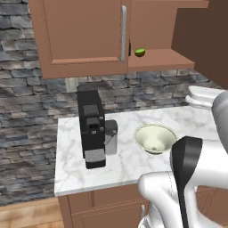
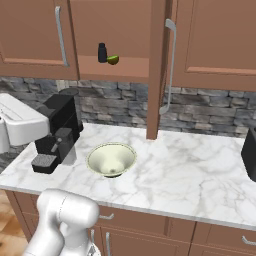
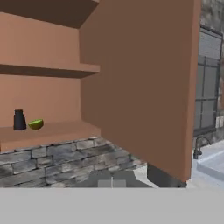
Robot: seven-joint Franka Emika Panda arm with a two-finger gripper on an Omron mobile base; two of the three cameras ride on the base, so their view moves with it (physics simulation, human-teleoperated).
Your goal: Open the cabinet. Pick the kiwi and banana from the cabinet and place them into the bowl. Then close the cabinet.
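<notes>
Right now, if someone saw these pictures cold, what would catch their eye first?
The cabinet with one door swung wide open, edge-on above the counter, baring its lower shelf. On that shelf sit a small green fruit and a small black bottle side by side. Below, a pale bowl stands empty on the marble counter, beside the black coffee machine.

Even, shadowless, slightly soft render
</notes>
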